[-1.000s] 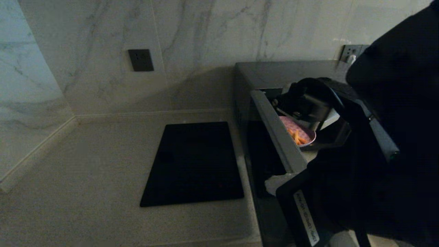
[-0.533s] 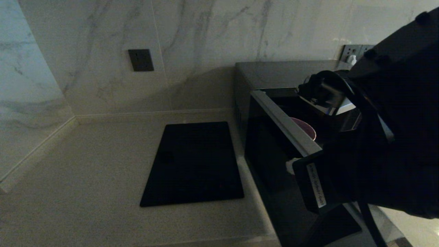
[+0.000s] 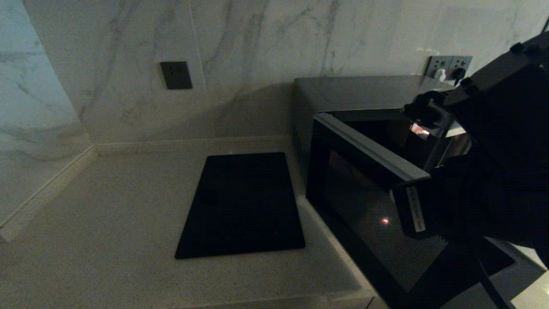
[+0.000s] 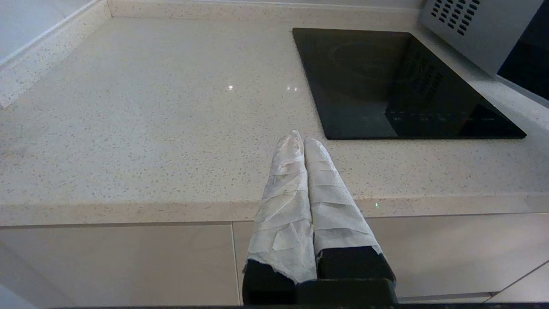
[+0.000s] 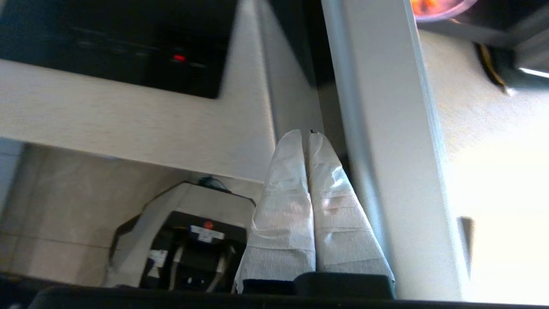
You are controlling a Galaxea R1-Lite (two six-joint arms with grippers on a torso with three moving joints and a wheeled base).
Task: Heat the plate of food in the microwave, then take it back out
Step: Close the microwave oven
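Observation:
The dark grey microwave (image 3: 356,90) stands at the right of the counter, its dark glass door (image 3: 364,197) swung partway out. The plate of food (image 5: 441,5) shows only in the right wrist view, as a lilac rim with orange pieces inside the oven. The door hides it in the head view. My right gripper (image 5: 305,135) is shut and empty, its white-wrapped fingers close alongside the door's pale free edge (image 5: 377,111). The right arm (image 3: 484,180) reaches round that edge. My left gripper (image 4: 300,139) is shut, empty, hanging over the counter's front edge.
A flat black slab (image 3: 242,204) lies on the speckled counter (image 3: 107,223) just left of the microwave. Marble walls close the back and left, with a dark socket (image 3: 176,75). Plugs sit in an outlet (image 3: 448,66) behind the microwave.
The door has swung from wide open toward the oven, with my right arm moving along at its free edge. The plate, visible a second ago in the head view, is now hidden.

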